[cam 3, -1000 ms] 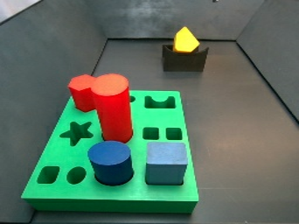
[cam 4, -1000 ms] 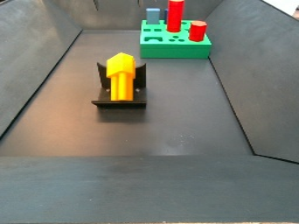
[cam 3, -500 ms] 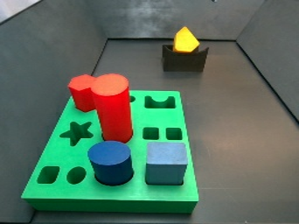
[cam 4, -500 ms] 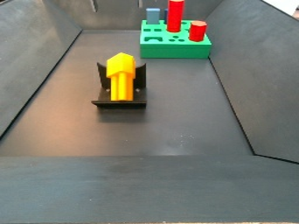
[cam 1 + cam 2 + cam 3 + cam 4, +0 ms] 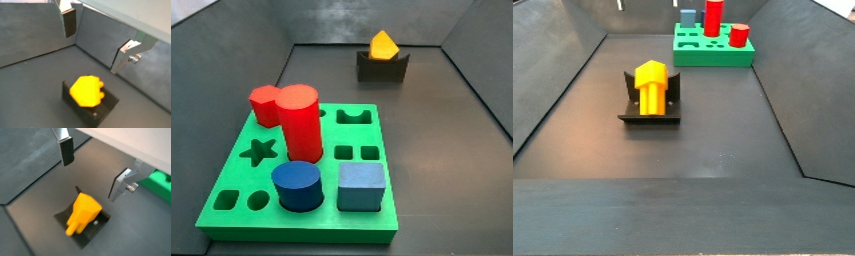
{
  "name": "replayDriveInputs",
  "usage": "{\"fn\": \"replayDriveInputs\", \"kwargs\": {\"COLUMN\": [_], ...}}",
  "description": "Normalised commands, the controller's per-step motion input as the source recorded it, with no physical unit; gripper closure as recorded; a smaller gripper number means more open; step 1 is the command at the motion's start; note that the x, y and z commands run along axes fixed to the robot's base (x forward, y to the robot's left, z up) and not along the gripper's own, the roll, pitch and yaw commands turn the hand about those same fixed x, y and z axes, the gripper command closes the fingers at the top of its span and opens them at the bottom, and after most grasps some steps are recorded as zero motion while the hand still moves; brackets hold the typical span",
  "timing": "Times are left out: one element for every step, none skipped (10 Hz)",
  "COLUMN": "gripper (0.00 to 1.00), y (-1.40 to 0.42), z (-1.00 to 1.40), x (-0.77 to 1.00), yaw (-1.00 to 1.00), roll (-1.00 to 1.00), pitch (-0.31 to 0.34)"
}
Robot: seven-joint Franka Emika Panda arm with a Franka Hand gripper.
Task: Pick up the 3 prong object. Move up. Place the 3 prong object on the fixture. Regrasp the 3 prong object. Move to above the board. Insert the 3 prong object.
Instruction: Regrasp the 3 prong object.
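The yellow 3 prong object (image 5: pixel 651 82) lies on the dark fixture (image 5: pixel 647 114) in the middle of the floor; it also shows at the far end in a side view (image 5: pixel 382 44) on the fixture (image 5: pixel 382 68). In both wrist views my gripper (image 5: pixel 97 40) (image 5: pixel 93 168) is open and empty, held above the object (image 5: pixel 87 91) (image 5: pixel 83 213) with its fingers (image 5: pixel 65 152) apart and clear of it. The green board (image 5: pixel 372 232) (image 5: pixel 714 58) holds several pieces. The gripper does not show clearly in the side views.
On the board stand a tall red cylinder (image 5: pixel 299 125), a short red piece (image 5: pixel 263 104), a blue cylinder (image 5: pixel 298 186) and a blue-grey cube (image 5: pixel 362 187). Grey walls (image 5: pixel 567 70) enclose the floor. A corner of the board shows in a wrist view (image 5: pixel 160 184).
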Motion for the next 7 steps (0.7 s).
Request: {"fn": "replayDriveInputs", "kwargs": {"gripper": [0.0, 0.0, 0.0, 0.0, 0.0, 0.0, 0.0], "y": [-0.03, -0.03, -0.04, -0.04, -0.04, -0.04, -0.05], "z": [-0.03, -0.03, -0.03, -0.02, -0.03, -0.03, -0.03], "x": [0.08, 0.09, 0.11, 0.12, 0.13, 0.17, 0.2], "yaw": [0.05, 0.05, 0.06, 0.07, 0.08, 0.11, 0.14], "roll": [1.0, 1.0, 1.0, 1.0, 1.0, 1.0, 1.0], "pitch": [0.079, 0.088, 0.11, 0.131, 0.152, 0.181, 0.209]}}
